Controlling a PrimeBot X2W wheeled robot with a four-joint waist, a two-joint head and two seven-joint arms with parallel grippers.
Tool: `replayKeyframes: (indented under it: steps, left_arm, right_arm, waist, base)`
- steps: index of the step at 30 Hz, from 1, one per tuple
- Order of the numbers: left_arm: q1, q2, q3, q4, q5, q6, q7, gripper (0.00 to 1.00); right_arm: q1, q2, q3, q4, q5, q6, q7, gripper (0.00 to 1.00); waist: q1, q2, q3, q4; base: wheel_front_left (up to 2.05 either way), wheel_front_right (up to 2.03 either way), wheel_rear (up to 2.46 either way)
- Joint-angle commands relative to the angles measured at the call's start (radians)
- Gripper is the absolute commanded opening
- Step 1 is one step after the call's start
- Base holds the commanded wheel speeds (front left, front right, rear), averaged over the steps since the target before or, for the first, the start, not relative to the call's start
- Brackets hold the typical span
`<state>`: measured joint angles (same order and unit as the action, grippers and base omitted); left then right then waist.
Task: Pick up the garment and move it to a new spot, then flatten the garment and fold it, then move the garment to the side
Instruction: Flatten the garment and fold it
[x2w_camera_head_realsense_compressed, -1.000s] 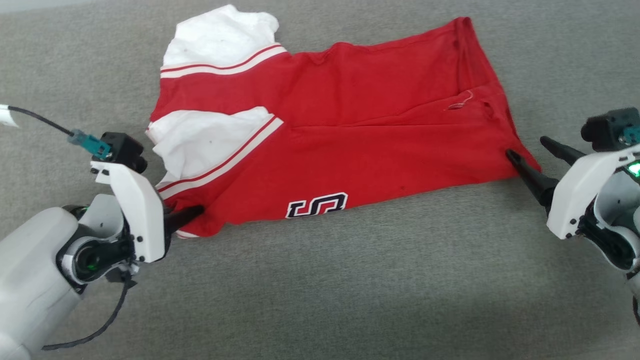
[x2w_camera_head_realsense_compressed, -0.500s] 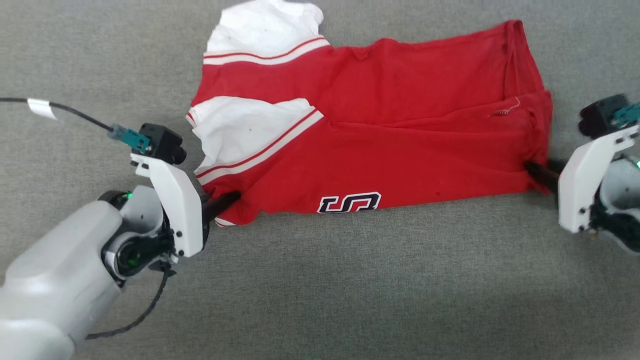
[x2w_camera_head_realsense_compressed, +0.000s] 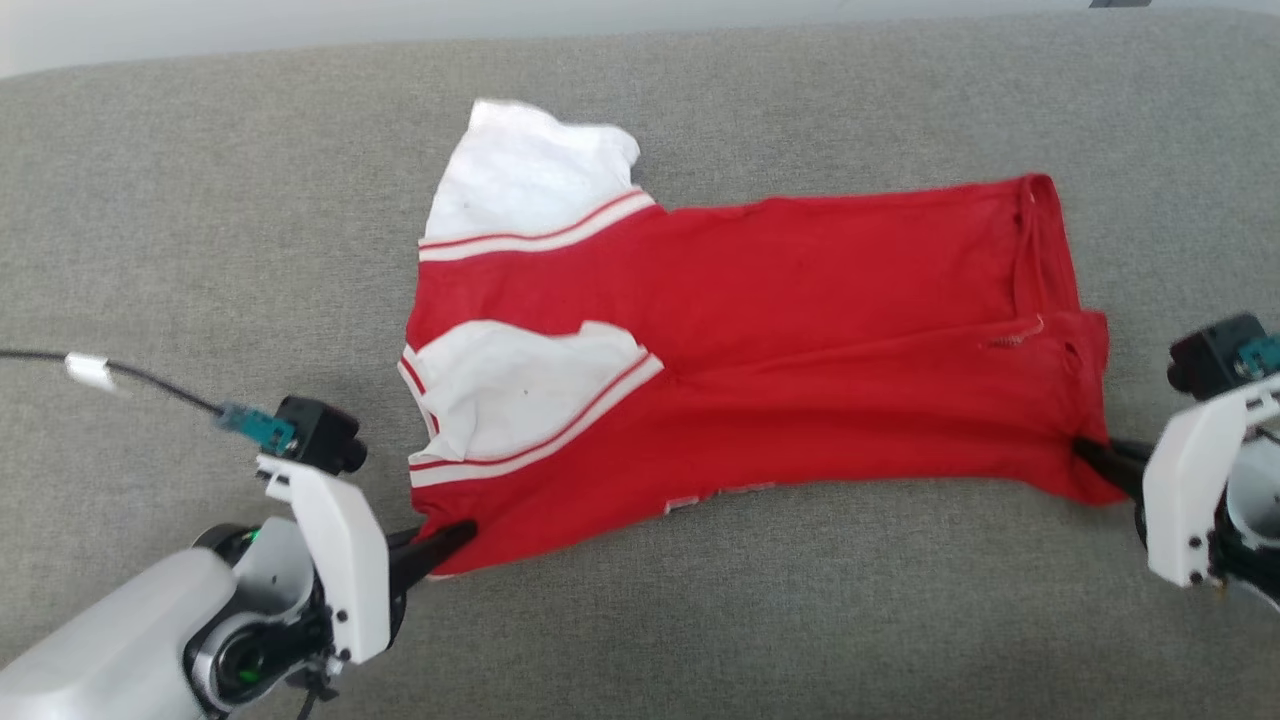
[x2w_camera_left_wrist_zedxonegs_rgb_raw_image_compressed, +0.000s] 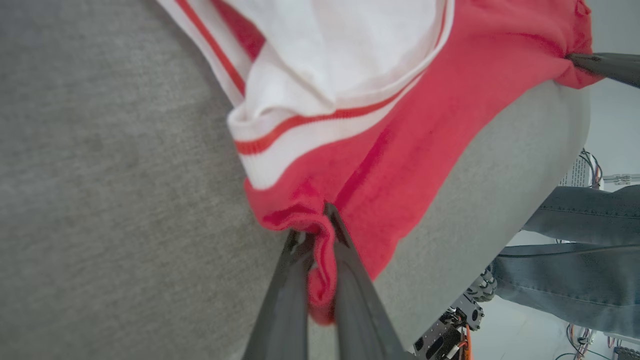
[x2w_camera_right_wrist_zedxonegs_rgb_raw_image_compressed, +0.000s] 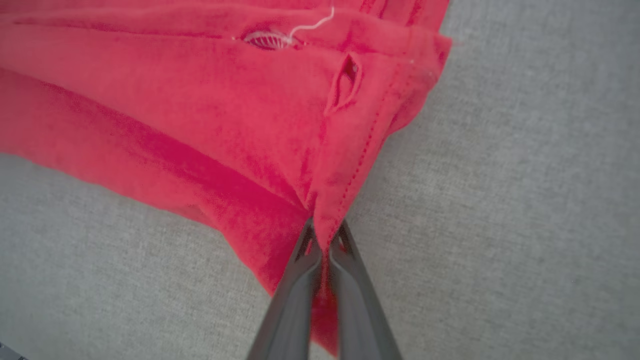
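- The garment lies across the middle of the grey cushion, well in from the far edge. Its white sleeves point to the cushion's left end and its hem to the right end, and it is doubled over lengthwise.
- I judge it light, thin and limp. It will sag between two holds, stretch if I haul on it, and drag on the cushion's weave rather than slide.
- The hemmed corners look like the best places to hold it, because the stitching gives the fingers something thick to bite. Both of my holds are at such corners.
- The left gripper is clamped on the near left corner, just below the striped sleeve trim. In the left wrist view a roll of red cloth is bunched between the closed fingers.
- The right gripper is clamped on the near right corner. In the right wrist view the stitched hem runs straight down into the pinched fingers.
- The whole shirt spreads away from both sets of fingertips. Its near edge runs from one grip to the other and looks fairly taut, with the print mostly tucked under.
- A small hole and a loose thread sit near the hem, just beyond the right fingers. I would pull evenly so neither tears further.
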<state>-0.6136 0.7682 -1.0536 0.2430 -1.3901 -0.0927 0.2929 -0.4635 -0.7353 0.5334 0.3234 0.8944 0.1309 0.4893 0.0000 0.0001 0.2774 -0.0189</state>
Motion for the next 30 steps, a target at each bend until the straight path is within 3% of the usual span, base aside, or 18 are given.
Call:
replayKeyframes:
  steps: [1, 3, 4, 5, 6, 7, 8, 11, 18, 19, 25, 30]
  left_arm:
    - [0.017, 0.017, 0.004, -0.02, -0.005, 0.014, -0.015, 0.0]
    - [0.04, 0.032, 0.002, -0.053, -0.002, 0.03, -0.025, 0.0]
    - [0.045, 0.039, 0.007, -0.064, 0.0, 0.039, -0.036, 0.0]
    - [0.049, 0.043, 0.012, -0.073, 0.0, 0.046, -0.042, 0.0]
    - [0.053, 0.044, 0.013, -0.083, -0.002, 0.05, -0.048, 0.32]
    - [0.055, 0.046, 0.017, -0.093, 0.001, 0.052, -0.059, 0.59]
    - [0.057, 0.048, 0.025, -0.1, 0.005, 0.057, -0.075, 1.0]
    - [0.071, 0.061, 0.042, -0.12, 0.012, 0.069, -0.121, 1.0]
    - [0.055, 0.089, 0.142, -0.127, 0.038, 0.107, -0.304, 1.0]
    - [0.055, 0.089, 0.142, -0.127, 0.038, 0.107, -0.304, 1.0]
    - [-0.036, 0.066, 0.233, -0.027, 0.109, 0.135, -0.473, 1.0]
    - [-0.173, 0.032, 0.255, 0.128, 0.16, 0.138, -0.474, 1.0]
  right_arm:
    - [0.024, -0.006, -0.013, -0.015, 0.005, 0.0, 0.003, 0.04]
    - [0.048, -0.013, -0.03, -0.028, 0.001, 0.0, 0.006, 0.12]
    - [0.057, -0.012, -0.042, -0.036, -0.006, 0.0, -0.001, 0.27]
    - [0.061, -0.01, -0.051, -0.046, -0.016, 0.0, -0.016, 0.65]
    - [0.068, -0.002, -0.068, -0.047, -0.02, 0.0, -0.028, 1.0]
    - [0.075, 0.007, -0.084, -0.048, -0.026, 0.0, -0.042, 1.0]
    - [0.081, 0.016, -0.102, -0.051, -0.031, 0.0, -0.058, 1.0]
    - [0.1, 0.038, -0.159, -0.07, -0.069, 0.0, -0.124, 1.0]
    - [0.165, 0.142, -0.308, -0.153, -0.25, 0.0, -0.424, 1.0]
    - [0.165, 0.142, -0.308, -0.153, -0.25, 0.0, -0.424, 1.0]
    - [0.183, 0.319, -0.397, -0.192, -0.33, 0.0, -0.603, 1.0]
    - [0.157, 0.457, -0.441, -0.182, -0.364, 0.0, -0.707, 1.0]
  waist:
    - [0.0, -0.0001, -0.001, 0.001]
    - [0.0, -0.0001, -0.001, 0.003]
    - [0.0, -0.0001, -0.001, 0.004]
    - [0.0, -0.0001, -0.001, 0.004]
    - [0.0, -0.0001, -0.002, 0.004]
    - [0.0, -0.0001, -0.003, 0.003]
    - [0.0, -0.0001, -0.003, 0.003]
    - [0.0, -0.0001, -0.006, -0.004]
    - [0.0, -0.0001, 0.008, -0.048]
    - [0.0, -0.0001, 0.008, -0.048]
    - [0.0, -0.0001, 0.043, -0.13]
    - [0.0, -0.0001, 0.079, -0.208]
  base:
    - [0.0, 0.0, 0.0]
    - [0.0, 0.0, 0.0]
    - [0.0, 0.0, 0.0]
    - [0.0, 0.0, 0.0]
    - [0.0, 0.0, 0.0]
    - [0.0, 0.0, 0.0]
    - [0.0, 0.0, 0.0]
    - [0.0, 0.0, 0.0]
    - [0.0, 0.0, 0.0]
    - [0.0, 0.0, 0.0]
    - [0.0, 0.0, 0.0]
    - [0.0, 0.0, 0.0]
